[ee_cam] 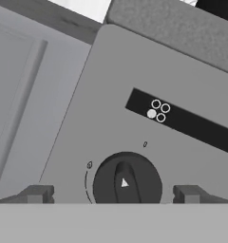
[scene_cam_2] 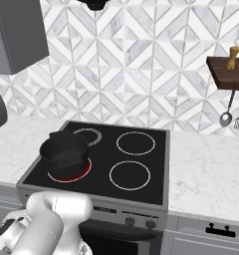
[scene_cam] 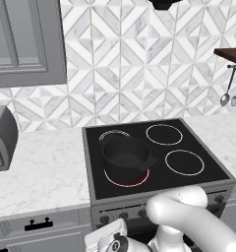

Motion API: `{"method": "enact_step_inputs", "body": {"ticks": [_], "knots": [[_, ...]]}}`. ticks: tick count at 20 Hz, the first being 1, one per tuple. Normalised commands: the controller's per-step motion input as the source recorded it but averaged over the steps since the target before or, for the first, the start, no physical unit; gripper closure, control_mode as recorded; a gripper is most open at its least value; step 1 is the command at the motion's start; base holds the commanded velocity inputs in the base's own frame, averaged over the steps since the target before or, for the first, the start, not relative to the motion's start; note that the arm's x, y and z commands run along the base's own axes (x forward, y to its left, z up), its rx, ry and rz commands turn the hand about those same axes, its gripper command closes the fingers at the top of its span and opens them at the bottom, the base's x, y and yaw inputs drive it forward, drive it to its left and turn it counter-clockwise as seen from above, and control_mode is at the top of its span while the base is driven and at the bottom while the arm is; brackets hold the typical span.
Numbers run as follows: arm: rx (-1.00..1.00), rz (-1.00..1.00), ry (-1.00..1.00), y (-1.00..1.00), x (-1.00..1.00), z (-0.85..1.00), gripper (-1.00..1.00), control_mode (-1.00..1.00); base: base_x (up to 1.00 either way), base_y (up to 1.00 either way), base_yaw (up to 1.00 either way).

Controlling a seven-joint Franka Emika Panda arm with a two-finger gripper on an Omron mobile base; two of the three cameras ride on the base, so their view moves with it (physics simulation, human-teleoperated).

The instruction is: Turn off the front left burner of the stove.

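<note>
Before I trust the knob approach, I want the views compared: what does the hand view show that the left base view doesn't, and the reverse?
Hand view alone: a close look at one dark knob with its white pointer, the four-ring marker above it, and the open tool with a tip on either side of the knob.

Left base view alone: the black pot on the glowing red burner, the toaster, and hanging utensils.

Both: the stove front panel.

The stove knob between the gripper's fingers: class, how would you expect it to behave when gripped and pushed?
The knob looks rigid and panel-mounted, so it probably turns rather than lifts. Its raised centre ridge likely gives the open gripper purchase; the smooth round rim may slip.
</note>
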Motion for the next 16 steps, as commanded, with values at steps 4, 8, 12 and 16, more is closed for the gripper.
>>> {"method": "enact_step_inputs", "body": {"ticks": [4, 8, 12, 16], "knots": [[0.0, 0.0, 0.0, -0.03, 0.0, 0.0, -1.0, -1.0, 0.0, 0.0, 0.0], [0.0, 0.0, 0.0, 0.0, 0.0, 0.0, 1.0, -1.0, 0.0, 0.0, 0.0], [0.0, 0.0, 0.0, 0.0, 0.01, 0.0, 1.0, -1.0, 0.0, 0.0, 0.0], [0.1, 0.0, 0.01, -0.01, 0.0, 0.0, 1.0, -1.0, 0.0, 0.0, 0.0]]}}
